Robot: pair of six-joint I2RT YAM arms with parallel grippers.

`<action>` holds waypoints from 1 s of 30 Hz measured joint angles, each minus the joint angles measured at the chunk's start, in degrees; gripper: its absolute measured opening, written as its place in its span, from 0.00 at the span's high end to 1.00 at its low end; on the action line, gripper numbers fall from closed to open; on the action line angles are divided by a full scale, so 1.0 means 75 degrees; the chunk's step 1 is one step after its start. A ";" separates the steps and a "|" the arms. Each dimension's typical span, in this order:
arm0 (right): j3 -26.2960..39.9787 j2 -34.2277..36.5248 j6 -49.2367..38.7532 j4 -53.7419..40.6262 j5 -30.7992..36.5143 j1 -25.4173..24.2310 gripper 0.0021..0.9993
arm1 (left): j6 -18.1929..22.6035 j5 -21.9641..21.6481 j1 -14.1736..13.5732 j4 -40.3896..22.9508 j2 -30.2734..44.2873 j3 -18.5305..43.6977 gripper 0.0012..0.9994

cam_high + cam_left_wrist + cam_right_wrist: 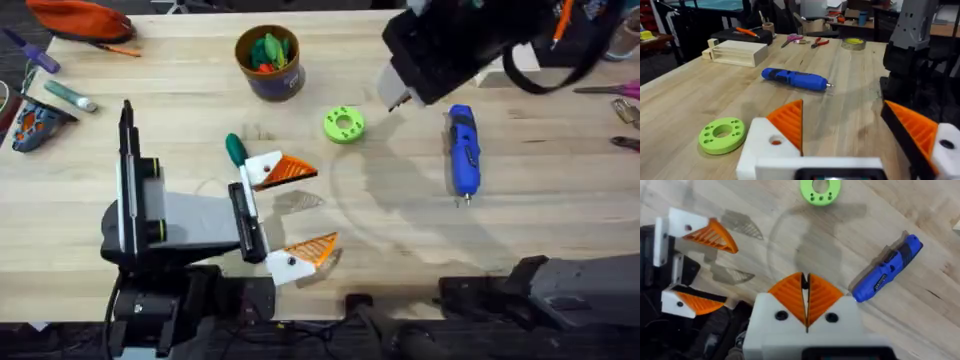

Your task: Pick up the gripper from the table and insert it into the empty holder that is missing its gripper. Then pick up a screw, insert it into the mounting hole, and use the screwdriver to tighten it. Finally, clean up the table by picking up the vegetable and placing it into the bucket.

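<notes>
My left gripper [322,207] rests low over the table, open, both white mounts carrying orange ribbed wedges; nothing lies between them. A small hole [775,141] shows in one mount's face. The dark green vegetable [235,150] lies on the table right beside the far finger's mount. The blue screwdriver [462,150] lies to the right, apart from both arms. The bucket [270,62] stands at the back with green and orange toys inside. My right gripper [805,287] hangs high above the table, shut on the small dark screw. The once-loose gripper is already in its holder on my left gripper.
A lime-green ring disc [343,124] lies between the bucket and the screwdriver. An orange pouch [80,18] and pens sit at the back left, scissors [625,90] and tools at the right edge. A wooden block [737,52] stands beyond the screwdriver.
</notes>
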 joint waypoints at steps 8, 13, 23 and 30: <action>0.0909 0.0625 0.0109 -0.0406 0.0244 0.0692 1.00 | 0.0000 0.0000 0.0000 0.0000 0.0000 0.0000 0.01; 0.1598 0.1268 0.0093 -0.0404 0.0294 0.1223 1.00 | 0.0000 0.0000 0.0000 0.0000 -0.0001 0.0000 0.01; 0.2915 0.2242 -0.0123 -0.0671 0.0491 0.2098 1.00 | 0.0000 0.0000 0.0000 0.0000 -0.0002 0.0000 0.01; 0.3223 0.2656 -0.0369 -0.0578 0.0521 0.2469 1.00 | 0.0000 0.0000 0.0000 0.0000 0.0000 0.0000 0.01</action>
